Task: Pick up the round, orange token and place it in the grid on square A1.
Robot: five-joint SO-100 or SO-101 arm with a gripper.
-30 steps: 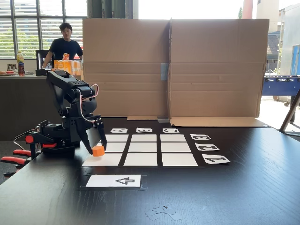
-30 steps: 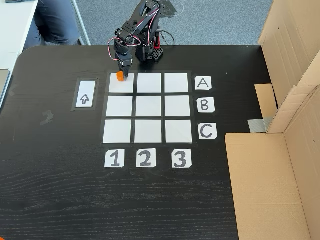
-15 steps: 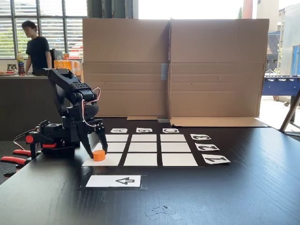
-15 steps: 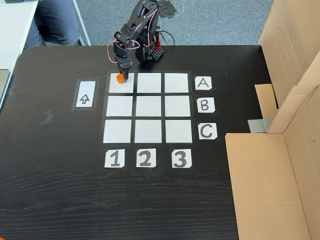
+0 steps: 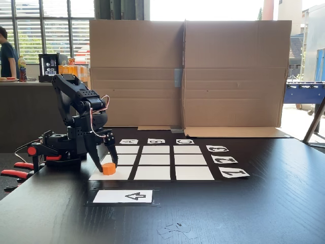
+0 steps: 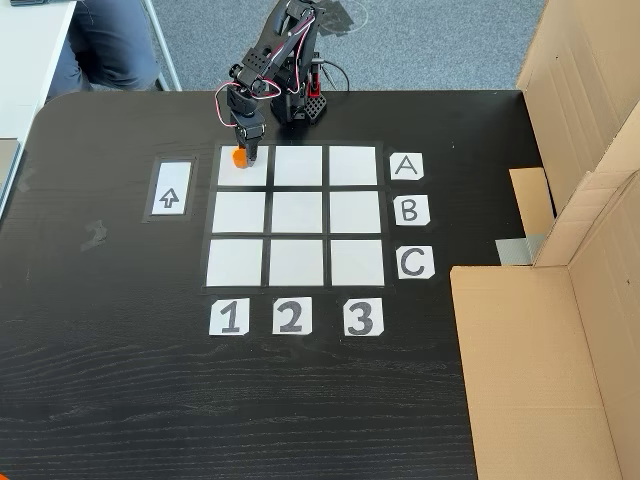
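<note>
One arrow card (image 6: pixel 170 188) beside grid (image 6: pixel 296 215).

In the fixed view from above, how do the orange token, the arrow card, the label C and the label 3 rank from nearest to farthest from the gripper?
1. The orange token, at the gripper, on square A1.
2. The arrow card, left of the grid.
3 and 4. The label C, right, and the label 3, below: too close to call.

Orange token (image 5: pixel 108 169) on square A1 (image 5: pixel 112 173) (near corner), fingers (image 5: pixel 96 161) straddling it.
</note>
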